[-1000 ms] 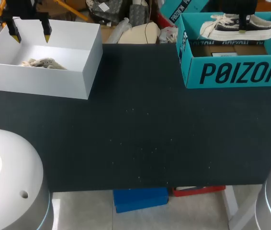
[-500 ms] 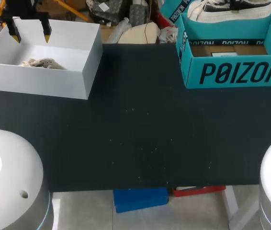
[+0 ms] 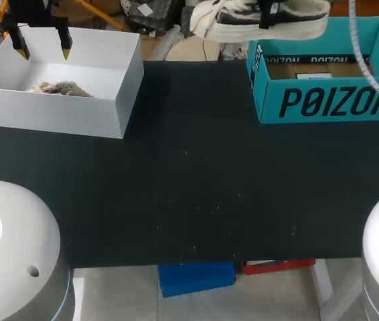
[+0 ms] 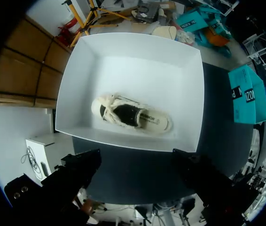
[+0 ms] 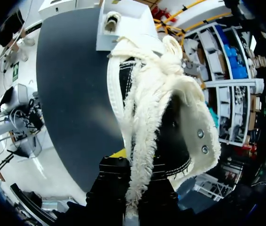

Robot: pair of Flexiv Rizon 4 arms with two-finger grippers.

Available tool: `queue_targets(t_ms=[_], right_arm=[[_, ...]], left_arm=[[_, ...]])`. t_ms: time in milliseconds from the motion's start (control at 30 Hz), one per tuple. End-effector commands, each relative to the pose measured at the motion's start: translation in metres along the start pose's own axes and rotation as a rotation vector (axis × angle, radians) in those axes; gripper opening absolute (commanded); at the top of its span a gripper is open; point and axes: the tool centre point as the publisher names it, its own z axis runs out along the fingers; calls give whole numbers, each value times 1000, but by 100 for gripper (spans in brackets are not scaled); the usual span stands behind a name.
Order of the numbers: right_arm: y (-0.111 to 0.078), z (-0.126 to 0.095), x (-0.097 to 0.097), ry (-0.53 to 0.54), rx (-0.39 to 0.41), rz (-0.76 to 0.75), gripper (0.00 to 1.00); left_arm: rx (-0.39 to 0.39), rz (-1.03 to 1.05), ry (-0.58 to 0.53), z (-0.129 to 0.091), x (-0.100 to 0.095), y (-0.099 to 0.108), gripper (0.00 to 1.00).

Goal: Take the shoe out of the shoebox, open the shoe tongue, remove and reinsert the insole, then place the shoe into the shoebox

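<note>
Teal shoebox (image 3: 337, 100) | shoe (image 3: 230, 27) now out, carried leftward | right pincer (image 5: 134, 181) clamped

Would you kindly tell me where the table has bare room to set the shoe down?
The dark table mat is bare from the white open box across to the teal cardboard shoebox and down to the near edge. Crowded: both far corners, where those boxes sit; the black-and-cream shoe hangs in the right gripper above the shoebox's left wall.

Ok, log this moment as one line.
right gripper: shut on shoe, airborne at left end of teal shoebox | left gripper: open above white box holding second shoe
</note>
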Motion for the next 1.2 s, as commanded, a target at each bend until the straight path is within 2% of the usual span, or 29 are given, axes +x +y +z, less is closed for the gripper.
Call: queue_targets(t_ms=[33, 100, 200, 367, 567, 700, 900, 1200], right_arm=[[50, -11, 54, -195, 35, -22, 0], [67, -5, 75, -188, 5, 8, 0], [87, 10, 105, -159, 26, -32, 0], [105, 37, 140, -120, 36, -32, 0], [113, 74, 174, -82, 43, 0, 0], [115, 106, 200, -56, 68, 5, 0], [118, 154, 236, -37, 59, 21, 0], [116, 196, 253, -53, 11, 21, 0]], left_arm=[[-1, -1, -2, 0, 0, 0, 100], [-1, -1, -2, 0, 0, 0, 100], [-1, -1, -2, 0, 0, 0, 100], [-1, -1, -2, 0, 0, 0, 100], [-1, -1, -2, 0, 0, 0, 100], [-1, -1, -2, 0, 0, 0, 100], [-1, -1, -2, 0, 0, 0, 100], [-1, -1, -2, 0, 0, 0, 100]])
